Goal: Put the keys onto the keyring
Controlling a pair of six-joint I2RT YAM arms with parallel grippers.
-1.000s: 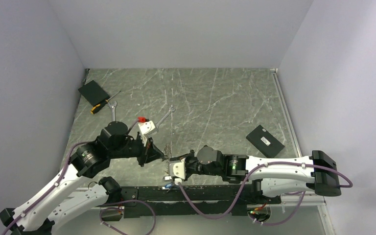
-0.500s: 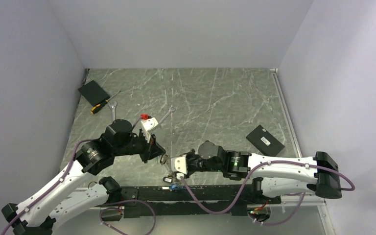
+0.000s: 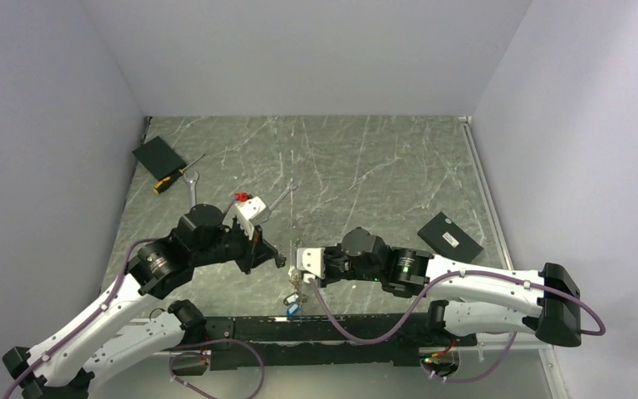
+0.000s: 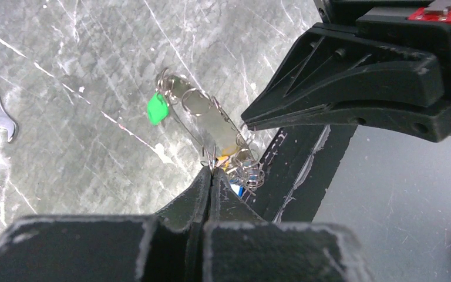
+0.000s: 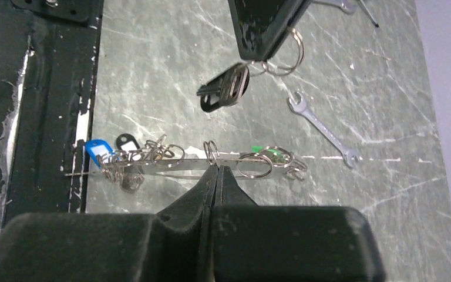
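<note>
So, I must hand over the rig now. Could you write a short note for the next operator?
Left hand: shut, holding a black key by its small ring.
Right hand: shut on the keyring, which hangs from it.
Done: a blue key and a green key already hang on it.
Left: bring the black key to the keyring and thread it on; they are apart now.

**Robot lab test cell**

I'm driving 2 arms (image 3: 482, 287) bolted to a black rail (image 3: 241, 327) at the near edge of a marble-look table (image 3: 365, 158). Plain grey walls (image 3: 299, 50) box it in on 3 sides. Spanner (image 3: 193, 187) & screwdriver (image 3: 174, 177) lie near the far-left corner, so it's a lab bench.
</note>
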